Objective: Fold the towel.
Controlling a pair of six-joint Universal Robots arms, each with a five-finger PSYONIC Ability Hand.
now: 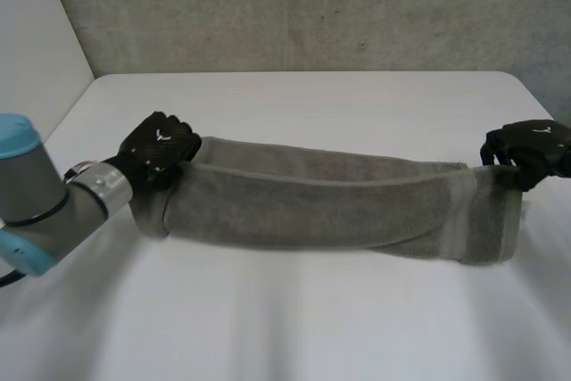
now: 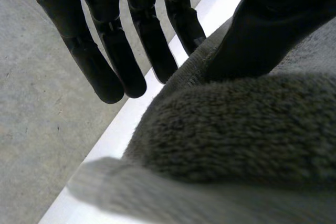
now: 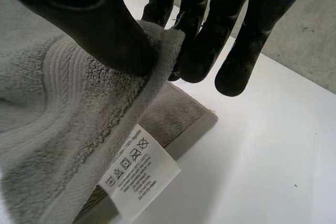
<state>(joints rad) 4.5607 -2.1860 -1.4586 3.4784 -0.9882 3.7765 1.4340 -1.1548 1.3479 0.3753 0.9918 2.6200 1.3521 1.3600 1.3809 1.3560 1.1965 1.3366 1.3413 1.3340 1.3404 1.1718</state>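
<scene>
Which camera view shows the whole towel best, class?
The head view: the towel stretches full length between the left hand and the right hand. The left wrist view gives its fluffy end close up; the right wrist view gives a pinched corner and the care label.

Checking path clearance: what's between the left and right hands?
The grey towel, stretched from the left hand to the right hand, each pinching one end. Nothing else lies between them; the head view shows it.

Care label (image 3: 137, 174) print small but partly readable, near towel (image 2: 131, 192) fold blurred — right hand (image 1: 528, 151) edge-clipped
</scene>
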